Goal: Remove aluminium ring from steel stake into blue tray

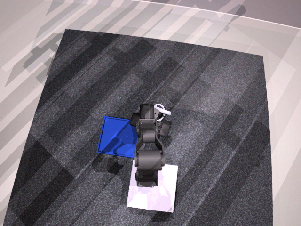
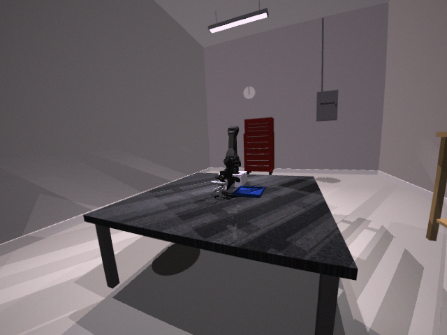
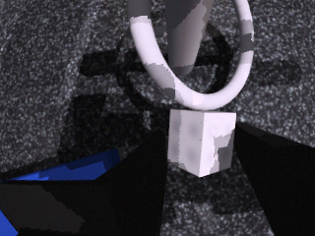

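Our pincer (image 1: 159, 119) (image 2: 228, 193) (image 3: 199, 133) is pinching the tab (image 3: 202, 143), the ring (image 1: 159, 105) (image 3: 209, 100) just beyond its tips around the stake (image 3: 186, 44), so we judge we're at the freeing step, next needing a careful lift and tilt past the cross-bar (image 1: 163, 110) (image 2: 217, 181).

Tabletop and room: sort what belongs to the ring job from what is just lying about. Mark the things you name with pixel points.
Part of the job:
- ring (image 1: 162, 118) (image 3: 206, 102) with its tab (image 3: 202, 143), clamped in the end effector (image 3: 199, 133)
- stake (image 3: 186, 44), the ring around it
- blue tray (image 1: 119, 133) (image 2: 248, 192)

Just about:
- red tool chest (image 2: 258, 144)
- wall clock (image 2: 248, 92)
- grey wall box (image 2: 327, 105)
- ceiling lamp (image 2: 238, 22)
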Tool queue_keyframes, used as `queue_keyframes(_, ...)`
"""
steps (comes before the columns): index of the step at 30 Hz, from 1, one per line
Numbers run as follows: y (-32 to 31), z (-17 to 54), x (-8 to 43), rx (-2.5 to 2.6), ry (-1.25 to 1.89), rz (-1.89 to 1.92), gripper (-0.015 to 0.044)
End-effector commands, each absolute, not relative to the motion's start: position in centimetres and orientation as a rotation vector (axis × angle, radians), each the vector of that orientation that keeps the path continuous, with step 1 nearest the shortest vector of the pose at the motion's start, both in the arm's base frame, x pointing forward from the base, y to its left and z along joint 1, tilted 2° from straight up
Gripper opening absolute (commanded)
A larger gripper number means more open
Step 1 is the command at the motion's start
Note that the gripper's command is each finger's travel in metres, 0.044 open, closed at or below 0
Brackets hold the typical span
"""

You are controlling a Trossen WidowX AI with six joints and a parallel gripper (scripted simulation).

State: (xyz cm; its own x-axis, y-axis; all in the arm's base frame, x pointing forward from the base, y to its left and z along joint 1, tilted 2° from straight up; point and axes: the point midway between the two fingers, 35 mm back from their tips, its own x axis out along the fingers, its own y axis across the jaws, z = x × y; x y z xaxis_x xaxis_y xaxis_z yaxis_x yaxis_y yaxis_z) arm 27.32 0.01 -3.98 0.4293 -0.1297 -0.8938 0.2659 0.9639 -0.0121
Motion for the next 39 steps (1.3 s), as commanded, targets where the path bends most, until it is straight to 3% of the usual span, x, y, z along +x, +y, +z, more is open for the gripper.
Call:
queue_keyframes(1, 0.2, -3.7, 27.8, 0.138, 1.122, -0.254, 0.0)
queue_keyframes(39, 2.1, -1.0, 28.6, 0.056, 1.377, -0.336, 0.0)
